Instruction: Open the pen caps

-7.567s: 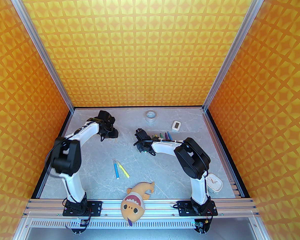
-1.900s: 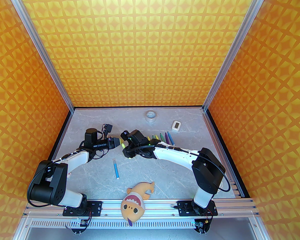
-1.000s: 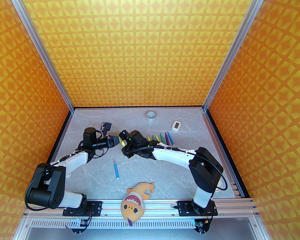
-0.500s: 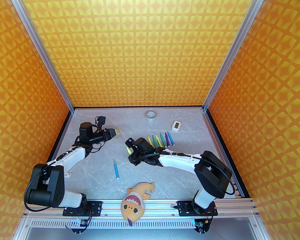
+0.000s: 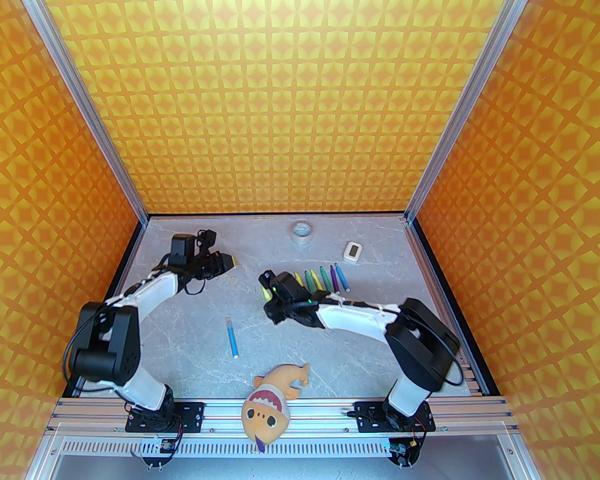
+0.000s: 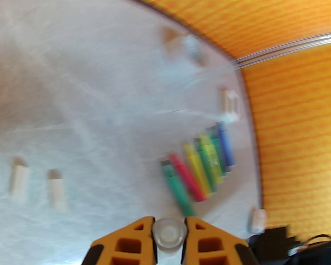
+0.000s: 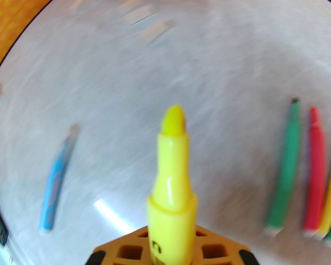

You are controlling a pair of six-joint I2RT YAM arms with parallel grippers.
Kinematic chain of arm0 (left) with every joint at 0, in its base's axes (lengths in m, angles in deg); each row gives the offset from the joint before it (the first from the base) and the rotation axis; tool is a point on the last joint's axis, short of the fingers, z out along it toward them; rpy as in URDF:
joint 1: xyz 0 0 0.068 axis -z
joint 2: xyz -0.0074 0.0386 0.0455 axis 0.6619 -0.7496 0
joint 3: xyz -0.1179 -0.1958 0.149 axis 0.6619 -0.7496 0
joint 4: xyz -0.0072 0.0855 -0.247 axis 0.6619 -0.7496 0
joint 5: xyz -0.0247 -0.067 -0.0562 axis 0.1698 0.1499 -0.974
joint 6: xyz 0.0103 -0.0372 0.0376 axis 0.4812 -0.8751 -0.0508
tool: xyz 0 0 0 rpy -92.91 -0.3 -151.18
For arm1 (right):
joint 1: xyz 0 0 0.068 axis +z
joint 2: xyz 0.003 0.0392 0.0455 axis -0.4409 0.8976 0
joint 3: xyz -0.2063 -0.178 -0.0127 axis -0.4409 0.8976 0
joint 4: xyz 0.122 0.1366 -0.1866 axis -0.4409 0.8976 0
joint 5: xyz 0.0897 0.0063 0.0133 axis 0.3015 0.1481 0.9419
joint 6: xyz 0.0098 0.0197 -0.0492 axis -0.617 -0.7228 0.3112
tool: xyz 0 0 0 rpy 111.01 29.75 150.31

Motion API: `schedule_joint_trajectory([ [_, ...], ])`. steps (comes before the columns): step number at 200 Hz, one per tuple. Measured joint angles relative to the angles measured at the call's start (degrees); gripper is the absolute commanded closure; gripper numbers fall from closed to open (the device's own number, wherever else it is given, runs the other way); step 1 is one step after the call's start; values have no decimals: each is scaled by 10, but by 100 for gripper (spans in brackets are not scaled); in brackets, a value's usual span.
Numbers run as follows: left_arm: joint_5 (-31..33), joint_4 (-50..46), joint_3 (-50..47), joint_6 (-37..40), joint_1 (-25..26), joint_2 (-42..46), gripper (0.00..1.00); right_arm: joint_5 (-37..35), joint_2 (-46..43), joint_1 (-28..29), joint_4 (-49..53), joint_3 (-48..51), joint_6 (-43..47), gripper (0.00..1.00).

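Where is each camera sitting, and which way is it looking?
Top external: high behind the arms, looking down at the table; both arms and bases show.
Left wrist: on the left arm, looking past the left tool, shut on a cap, toward the marker row.
Right wrist: on the right arm, looking past the right tool, shut on the yellow marker, across the table.
Shared: all three show the marker row.

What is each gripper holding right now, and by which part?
The left gripper is shut on a translucent pen cap, pinched across its sides. The right gripper grips the yellow marker by its barrel, uncapped tip pointing out.
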Motion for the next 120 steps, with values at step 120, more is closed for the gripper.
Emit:
schedule_joint_trajectory([
  [120, 146, -273, 189, 121, 79, -176, 100, -89, 111, -18, 29, -76, -17, 100],
])
